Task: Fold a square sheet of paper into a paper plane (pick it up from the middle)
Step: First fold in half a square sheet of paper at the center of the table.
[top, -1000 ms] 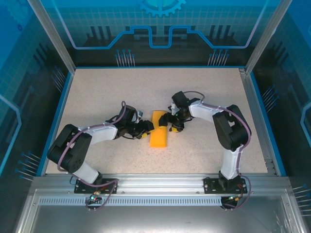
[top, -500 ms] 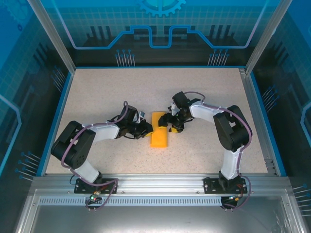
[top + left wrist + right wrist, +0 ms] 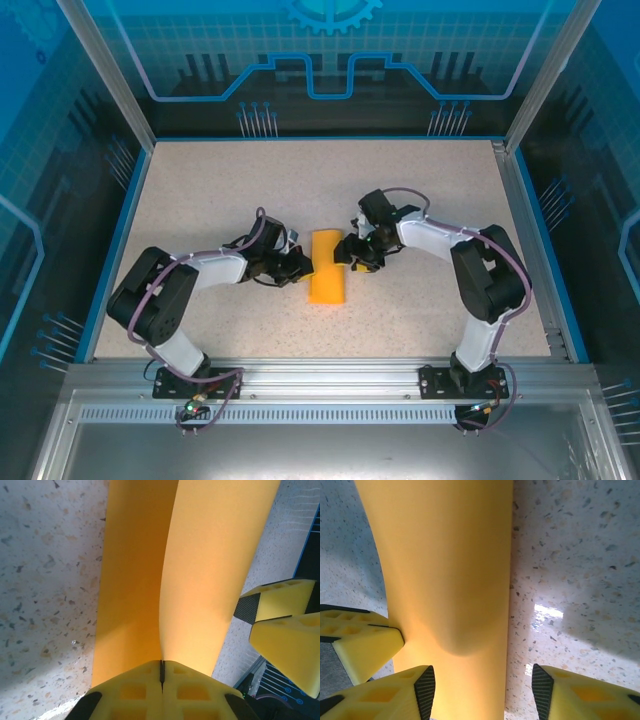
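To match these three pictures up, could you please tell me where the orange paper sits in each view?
Top external: orange paper mid-table, between left gripper and right gripper.
Left wrist: orange paper runs from top centre down into the shut left gripper.
Right wrist: orange paper covers left-centre, top to bottom.
Shared landmark: speckled table beneath it.

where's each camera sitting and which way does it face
Top external: above, behind the bases, looking down at the table; both arms show.
Left wrist: on its arm, along the left pincer, shut on the orange paper.
Right wrist: past the open right pincer, down at the paper.
Shared: both wrist views see the paper and the other pincer.
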Robot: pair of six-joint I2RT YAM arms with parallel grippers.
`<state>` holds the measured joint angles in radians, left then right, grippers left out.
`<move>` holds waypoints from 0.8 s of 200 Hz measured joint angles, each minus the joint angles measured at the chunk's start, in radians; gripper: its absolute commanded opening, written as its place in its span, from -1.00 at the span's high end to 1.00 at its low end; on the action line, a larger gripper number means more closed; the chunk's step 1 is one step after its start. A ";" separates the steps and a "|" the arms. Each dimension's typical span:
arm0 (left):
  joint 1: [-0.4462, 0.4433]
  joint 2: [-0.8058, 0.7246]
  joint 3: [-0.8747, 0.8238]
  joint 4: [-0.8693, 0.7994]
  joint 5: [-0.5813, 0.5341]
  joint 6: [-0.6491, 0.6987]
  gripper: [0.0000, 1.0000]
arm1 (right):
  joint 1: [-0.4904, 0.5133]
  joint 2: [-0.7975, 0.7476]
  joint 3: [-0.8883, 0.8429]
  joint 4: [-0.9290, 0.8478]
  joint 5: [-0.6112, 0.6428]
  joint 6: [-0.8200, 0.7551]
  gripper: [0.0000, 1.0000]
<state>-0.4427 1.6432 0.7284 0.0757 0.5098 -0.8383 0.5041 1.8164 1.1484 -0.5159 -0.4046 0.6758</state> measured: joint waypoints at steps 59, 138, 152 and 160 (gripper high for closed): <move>0.000 0.000 0.014 -0.019 -0.002 0.010 0.35 | 0.015 0.056 0.010 -0.008 0.031 0.001 0.08; 0.000 -0.160 0.014 -0.150 -0.129 0.029 -0.16 | 0.018 0.077 0.009 -0.011 0.056 0.037 0.04; 0.000 -0.198 0.014 -0.178 -0.158 0.030 -0.19 | 0.021 0.076 0.013 -0.016 0.061 0.039 0.01; 0.000 -0.214 0.014 -0.194 -0.175 0.030 -0.20 | 0.021 0.076 0.014 -0.016 0.062 0.039 0.00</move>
<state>-0.4427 1.4288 0.7429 -0.1181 0.3344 -0.8082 0.5251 1.8927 1.1622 -0.5323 -0.3428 0.7147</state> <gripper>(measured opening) 0.593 0.493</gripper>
